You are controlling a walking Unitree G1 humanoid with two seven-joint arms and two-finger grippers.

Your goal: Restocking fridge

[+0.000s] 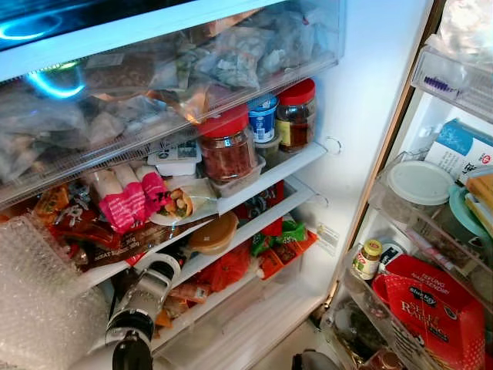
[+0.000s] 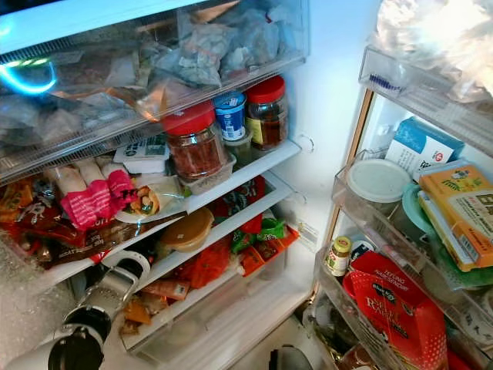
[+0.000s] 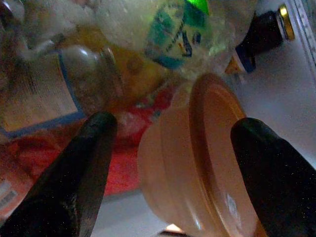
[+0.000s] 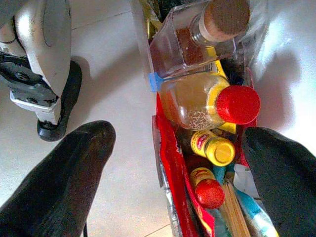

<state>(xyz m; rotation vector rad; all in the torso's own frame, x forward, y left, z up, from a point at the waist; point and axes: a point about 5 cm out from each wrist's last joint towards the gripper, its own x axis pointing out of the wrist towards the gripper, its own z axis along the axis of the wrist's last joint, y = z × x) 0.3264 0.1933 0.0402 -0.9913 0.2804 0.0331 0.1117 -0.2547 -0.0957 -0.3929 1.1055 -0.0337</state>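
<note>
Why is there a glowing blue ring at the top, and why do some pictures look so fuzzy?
Head views: the blue ring is light glare reflecting off the clear drawer front; the door's top bin is washed out white. Left wrist view: the tan lidded tub and left claw are close, dim and soft. Right wrist view: bright and sharper.

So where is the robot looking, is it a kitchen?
Probably a home kitchen: it faces an open fridge, with red-lidded jars on a shelf, a tan tub lower down, and packed door racks.
</note>
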